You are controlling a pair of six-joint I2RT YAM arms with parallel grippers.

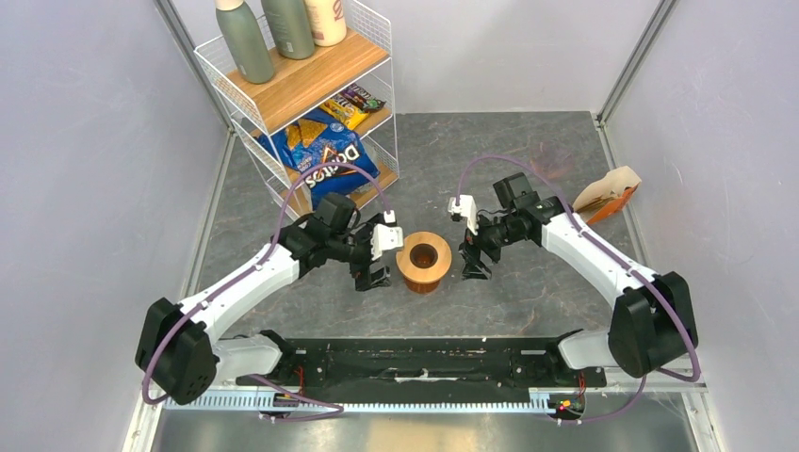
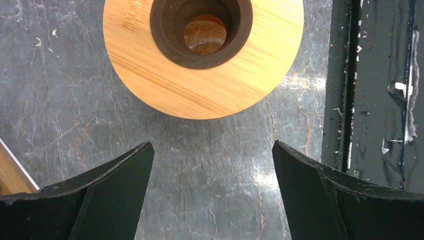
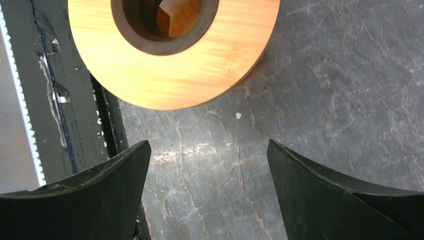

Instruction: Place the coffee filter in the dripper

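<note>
A flat wooden ring (image 1: 407, 256) sits on an amber glass beaker (image 1: 422, 283) at the table's middle. Amber glass shows through its hole in the left wrist view (image 2: 205, 35). The ring also shows in the left wrist view (image 2: 200, 85) and the right wrist view (image 3: 170, 80). My left gripper (image 1: 374, 277) (image 2: 212, 145) is open and empty, just left of the ring. My right gripper (image 1: 474, 266) (image 3: 207, 142) is open and empty, just right of it. An orange-and-cream pack of filters (image 1: 608, 194) lies at the far right. No single coffee filter is in view, but a clear dripper stands at the back right.
A white wire shelf (image 1: 311, 104) with bottles (image 1: 243, 42), a blue chip bag (image 1: 325, 155) and snack packs stands at the back left. The black base rail (image 1: 415, 363) runs along the near edge. Grey walls close in both sides.
</note>
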